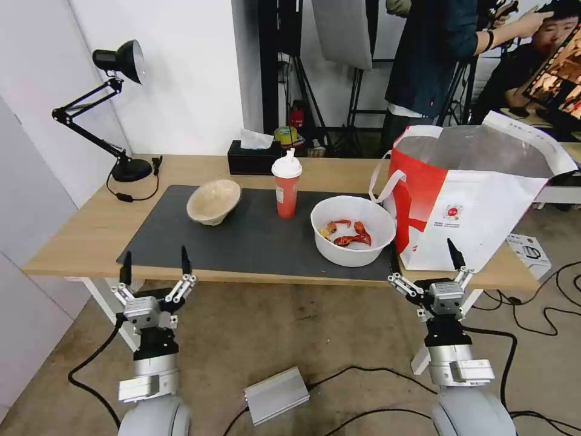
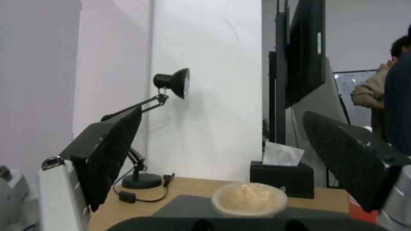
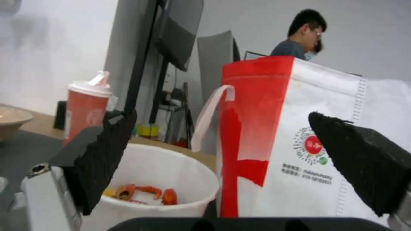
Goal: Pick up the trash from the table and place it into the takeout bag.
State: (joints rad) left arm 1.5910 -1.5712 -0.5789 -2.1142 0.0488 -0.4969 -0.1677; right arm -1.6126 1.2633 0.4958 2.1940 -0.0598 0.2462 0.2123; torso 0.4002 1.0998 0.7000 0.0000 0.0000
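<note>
While lamp, tissue box flank table, path seemingly unblocked.

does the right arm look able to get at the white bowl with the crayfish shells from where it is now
Probably yes. The right gripper hangs open at the table's near edge, and the white bowl sits just ahead of it with nothing between. The takeout bag stands close on the bowl's right, so room there is tight.
</note>
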